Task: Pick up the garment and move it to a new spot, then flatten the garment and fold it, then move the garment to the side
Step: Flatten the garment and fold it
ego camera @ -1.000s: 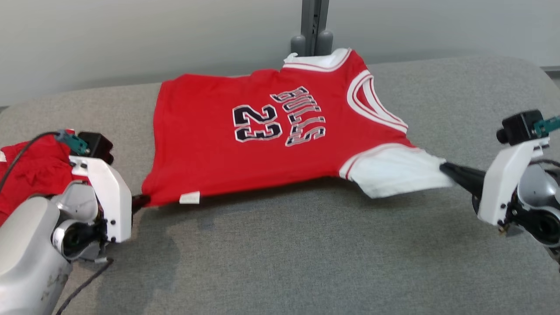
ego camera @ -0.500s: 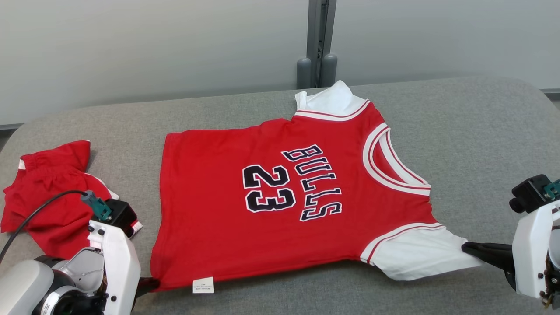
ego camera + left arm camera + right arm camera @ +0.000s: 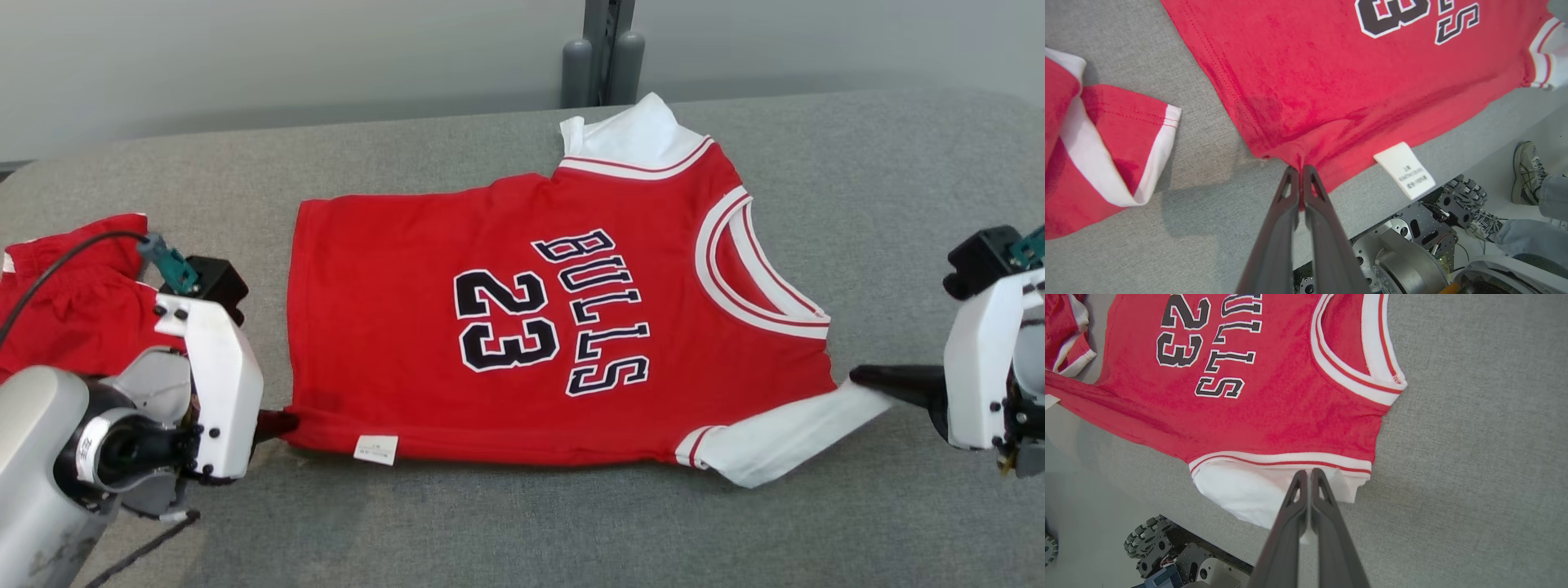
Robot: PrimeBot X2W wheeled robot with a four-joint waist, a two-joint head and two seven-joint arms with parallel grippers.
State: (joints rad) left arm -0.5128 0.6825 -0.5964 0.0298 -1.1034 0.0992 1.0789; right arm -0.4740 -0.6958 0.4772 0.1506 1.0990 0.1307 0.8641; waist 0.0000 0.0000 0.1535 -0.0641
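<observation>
garment: red jersey (image 3: 522, 327) with dark "BULLS 23" print and white sleeves, spread print-up in the middle of the surface, neck toward the robot's right, hem toward its left
surface: grey cloth-covered top (image 3: 506, 531); the garment lies mostly flat on it and looks pulled taut along its near edge between the two grippers
left gripper (image 3: 1301, 173): fingers together, clamped on the near hem corner of the garment; red cloth bunches into small folds at the tips
right gripper (image 3: 1309, 475): fingers together, pinching the near white sleeve (image 3: 784, 437), which is drawn out toward it
far white sleeve (image 3: 633, 135): lies at the back side of the garment, near the surface's far edge
white tag (image 3: 375, 449): sticks out from the near hem, just beside the left gripper
red piece (image 3: 65, 310): second cloth, red with white trim, crumpled at the left end of the surface, apart from the garment, beside the left arm
grey post (image 3: 602, 49): stands behind the surface against a pale wall
floor: left wrist view shows a person's shoe (image 3: 1527, 173) and a trouser leg past the surface edge; right wrist view shows a base wheel (image 3: 1143, 541) below that edge
</observation>
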